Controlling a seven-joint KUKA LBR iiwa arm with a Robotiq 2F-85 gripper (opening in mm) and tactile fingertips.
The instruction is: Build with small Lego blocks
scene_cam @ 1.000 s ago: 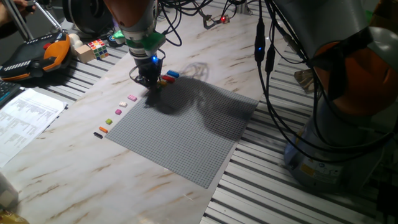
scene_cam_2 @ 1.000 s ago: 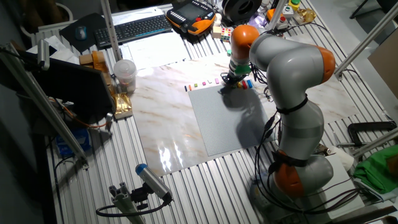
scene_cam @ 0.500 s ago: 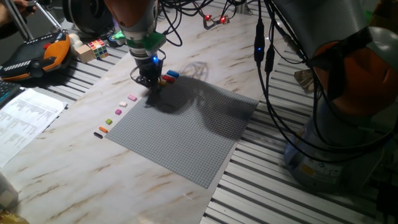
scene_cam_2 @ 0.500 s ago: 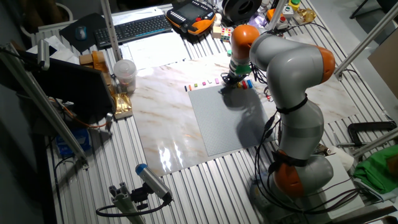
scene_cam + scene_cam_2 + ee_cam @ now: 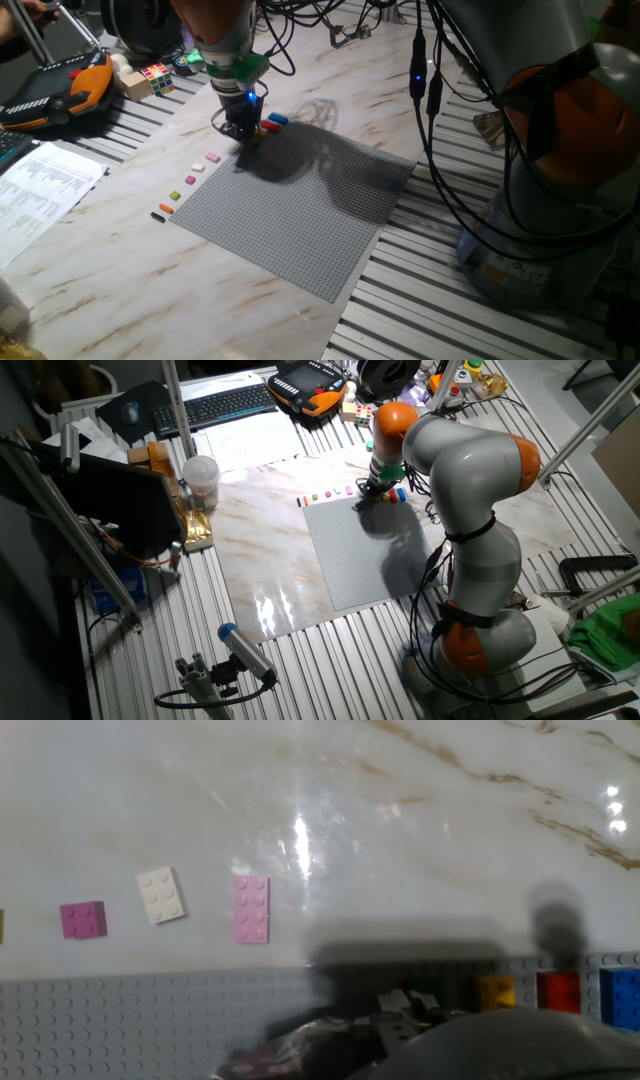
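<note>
Glossy marbled table [image 5: 120, 260], large grey studded baseplate [image 5: 300, 215]. In the hand view, three studded bricks lie on the marble at 10 o'clock: pink [image 5: 251, 908], white [image 5: 161, 895], magenta [image 5: 83, 919]. Three more sit along the baseplate edge at 4 o'clock: yellow [image 5: 495, 991], red [image 5: 558, 991], blue [image 5: 620, 996]. The gripper [image 5: 243, 131] is low over that row; it is shut, but its hold cannot be told. No legible writing.

Ten small Lego blocks [image 5: 213, 158] (one hidden), one baseplate [image 5: 300, 215], one puzzle cube [image 5: 156, 75]

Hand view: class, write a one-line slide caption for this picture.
Pink brick, white brick and magenta brick lie on marble beyond the grey baseplate.
</note>
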